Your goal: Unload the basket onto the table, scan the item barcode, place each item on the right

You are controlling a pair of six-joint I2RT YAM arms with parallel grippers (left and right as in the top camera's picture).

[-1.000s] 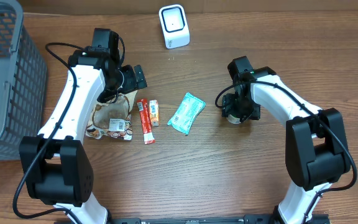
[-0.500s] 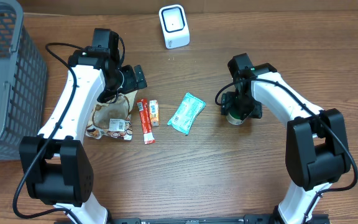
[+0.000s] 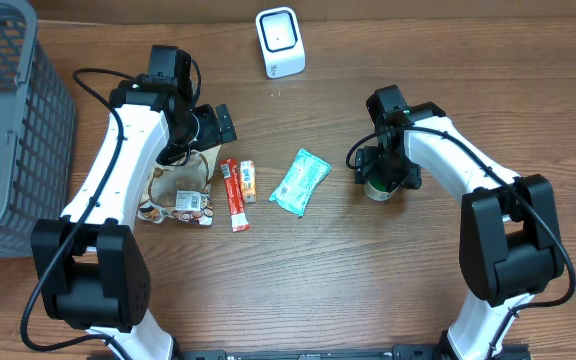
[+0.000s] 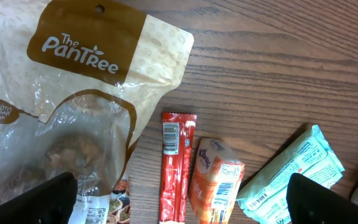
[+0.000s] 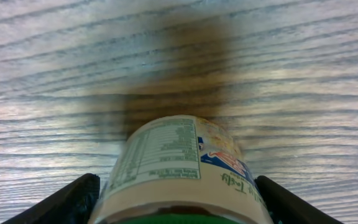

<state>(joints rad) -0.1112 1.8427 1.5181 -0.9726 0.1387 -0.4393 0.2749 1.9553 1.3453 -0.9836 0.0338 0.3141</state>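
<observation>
**Tub between the right fingers, scanner well apart**

Risks, left to right. The left pincer (image 4: 179,208) hangs spread wide over the pouch (image 4: 73,112), pinching nothing. We see little hazard there unless it drops onto the bag.

Centre right of the overhead frame, the tub (image 3: 376,186) stands on the surface (image 3: 298,290) between the fingers of the right pincer (image 5: 178,202). We cannot tell whether they press it or merely flank it. A loose hold on that round wall could let it slip or twist, turning the barcode away from the scanner (image 3: 280,42) at upper centre.

Containers:
- Basket (image 3: 8,60), upper left: no goods showing.
- Pouch: brown snack visible through its window.
- Tub: contents hidden.
</observation>
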